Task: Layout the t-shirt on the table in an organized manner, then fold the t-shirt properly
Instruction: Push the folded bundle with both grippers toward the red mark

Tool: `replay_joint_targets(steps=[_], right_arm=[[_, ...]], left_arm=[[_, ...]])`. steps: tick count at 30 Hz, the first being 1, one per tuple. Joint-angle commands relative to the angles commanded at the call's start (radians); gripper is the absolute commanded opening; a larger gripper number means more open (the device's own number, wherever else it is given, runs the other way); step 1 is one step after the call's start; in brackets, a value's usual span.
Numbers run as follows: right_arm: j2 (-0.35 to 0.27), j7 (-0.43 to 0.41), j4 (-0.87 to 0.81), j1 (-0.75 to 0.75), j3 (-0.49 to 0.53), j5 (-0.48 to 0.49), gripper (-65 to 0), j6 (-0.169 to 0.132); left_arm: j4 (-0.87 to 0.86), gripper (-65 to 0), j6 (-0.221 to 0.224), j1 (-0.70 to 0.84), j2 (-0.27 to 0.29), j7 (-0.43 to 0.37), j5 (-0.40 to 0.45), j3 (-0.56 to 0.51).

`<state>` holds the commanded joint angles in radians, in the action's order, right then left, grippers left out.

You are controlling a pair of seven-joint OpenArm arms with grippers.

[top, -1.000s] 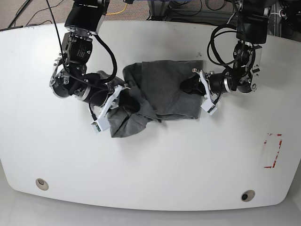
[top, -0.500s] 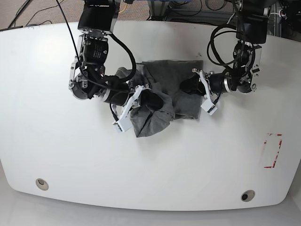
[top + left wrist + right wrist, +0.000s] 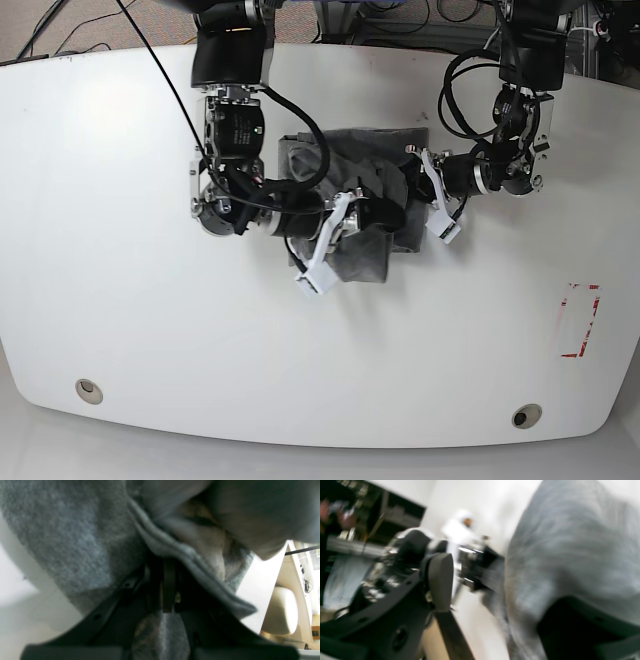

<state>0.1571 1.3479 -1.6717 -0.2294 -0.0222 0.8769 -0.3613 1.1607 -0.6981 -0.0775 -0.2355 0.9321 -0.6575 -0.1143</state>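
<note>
A glossy white worktop [image 3: 120,300] carries the t-shirt [image 3: 365,190], bunched near its far middle. The right pincer [image 3: 375,215] is open at a fold of cloth; the left pincer [image 3: 412,185] pins the opposite edge. Dragging cloth across itself risks doubling layers, leaving the t-shirt tangled instead of flat.

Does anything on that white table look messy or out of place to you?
Yes. The t-shirt is bunched in a crumpled heap near the middle of the table, not spread flat. The right gripper is open and the left gripper grips its cloth.
</note>
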Motion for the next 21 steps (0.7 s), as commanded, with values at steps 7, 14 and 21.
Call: replay_joint_targets(steps=[7, 14, 21], right_arm=[[0.000, 0.000, 0.002, -0.041, 0.003, 0.002, -30.6, -0.002], [0.000, 0.000, 0.003, -0.081, 0.003, -0.002, -30.6, -0.003], [-0.040, 0.000, 0.003, -0.084, 0.000, -0.002, -30.6, -0.009]], left_arm=[[0.000, -60.3, 0.000, -0.005, 0.002, 0.000, -0.002, -0.002], [0.011, -60.3, 0.000, -0.008, 0.002, 0.000, -0.006, 0.008], [0.069, -60.0, 0.000, -0.008, 0.002, 0.002, -0.006, 0.130]])
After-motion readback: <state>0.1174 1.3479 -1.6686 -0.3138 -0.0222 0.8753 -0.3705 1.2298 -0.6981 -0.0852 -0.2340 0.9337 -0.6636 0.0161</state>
